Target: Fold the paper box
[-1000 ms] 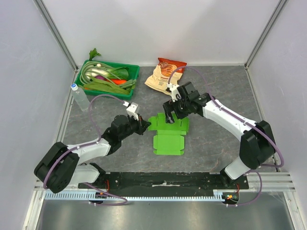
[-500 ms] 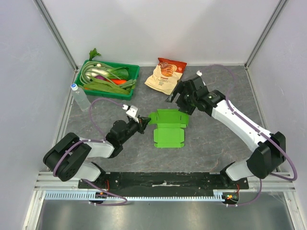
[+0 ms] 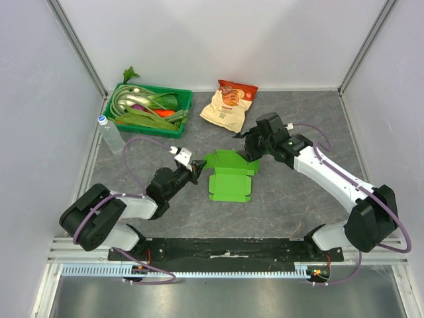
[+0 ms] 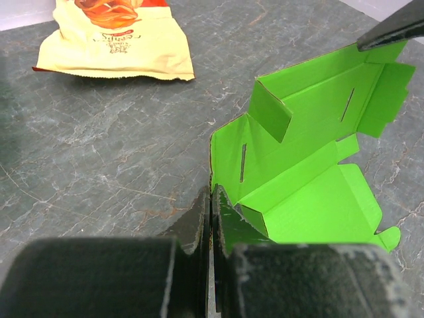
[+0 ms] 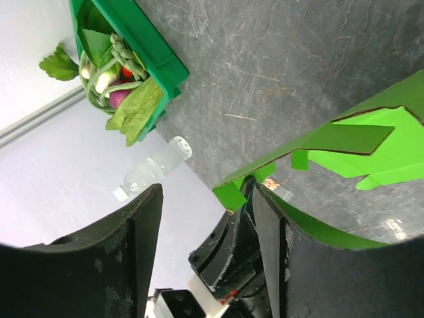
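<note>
The lime-green paper box (image 3: 229, 185) lies opened out at the table's middle, its back panel and flaps (image 4: 318, 99) tilted up. My left gripper (image 3: 196, 169) is shut on the box's left wall edge (image 4: 213, 199), pinching the thin card between its fingers. My right gripper (image 3: 248, 147) hovers at the box's back right corner with its jaws open. One of its fingers (image 5: 268, 238) rests against the raised green panel (image 5: 371, 149), and nothing sits between them. Its fingertip (image 4: 397, 30) shows at the panel's top corner in the left wrist view.
A beige-and-red snack bag (image 3: 228, 104) lies just behind the box. A dark green tray (image 3: 182, 99) of vegetables stands at the back left, with a clear plastic bottle (image 3: 111, 136) standing beside it. White walls enclose the table on three sides.
My right gripper rose near the box's back right corner and its jaws narrowed. The box stayed in about the same place. The left gripper kept its grip.
</note>
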### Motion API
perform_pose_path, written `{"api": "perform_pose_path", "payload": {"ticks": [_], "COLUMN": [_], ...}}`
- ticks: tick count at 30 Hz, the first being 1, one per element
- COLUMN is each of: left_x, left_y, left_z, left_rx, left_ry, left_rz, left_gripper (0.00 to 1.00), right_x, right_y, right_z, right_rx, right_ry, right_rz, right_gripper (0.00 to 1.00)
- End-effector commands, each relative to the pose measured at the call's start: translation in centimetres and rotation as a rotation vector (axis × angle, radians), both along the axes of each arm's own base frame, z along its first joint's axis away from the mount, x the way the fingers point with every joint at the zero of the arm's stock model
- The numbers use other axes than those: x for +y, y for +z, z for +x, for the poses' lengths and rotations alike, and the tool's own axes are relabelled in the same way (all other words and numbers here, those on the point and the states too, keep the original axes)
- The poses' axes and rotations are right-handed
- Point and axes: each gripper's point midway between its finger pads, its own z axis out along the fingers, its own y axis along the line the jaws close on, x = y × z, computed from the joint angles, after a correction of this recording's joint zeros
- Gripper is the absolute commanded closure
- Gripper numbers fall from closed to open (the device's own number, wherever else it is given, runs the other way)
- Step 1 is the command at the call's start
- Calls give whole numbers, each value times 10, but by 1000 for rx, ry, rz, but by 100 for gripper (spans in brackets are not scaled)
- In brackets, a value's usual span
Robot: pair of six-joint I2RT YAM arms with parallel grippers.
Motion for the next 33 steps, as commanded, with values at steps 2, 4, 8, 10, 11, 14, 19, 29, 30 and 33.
{"api": "perform_pose_path", "payload": {"ticks": [2,4,8,10,11,14,19,29,30,33], "left_x": [1,1,4,4,5,5,7,8,8,9], "left_y": [25,27,27,28,28,26,27,26,26,28], "left_z": [2,2,5,6,6,7,7,6,6,5], "left_rx": [-123,-129,-131,-133,-133,-128,-130,-131,-134,-142], "left_ry": [14,12,37,40,43,51,58,63,65,70], "left_rz": [2,-3,-1,-1,-1,3,0,-12,-14,-19], "left_gripper": [98,98,98,98,98,98,98,98,98,98], "right_x": [10,15,16,15,14,16,11,9,10,14], "right_y": [2,-3,-5,-9,-10,-15,-14,-15,-13,-12], "right_z": [9,7,6,4,3,-3,-9,-14,-12,-10], "right_rx": [28,47,46,53,59,63,56,63,55,53], "right_ry": [-83,-77,-85,-88,-94,-81,-90,-113,-116,-125], "right_rz": [87,95,97,94,103,118,128,169,184,205], "right_gripper": [37,41,45,45,45,46,43,38,41,43]}}
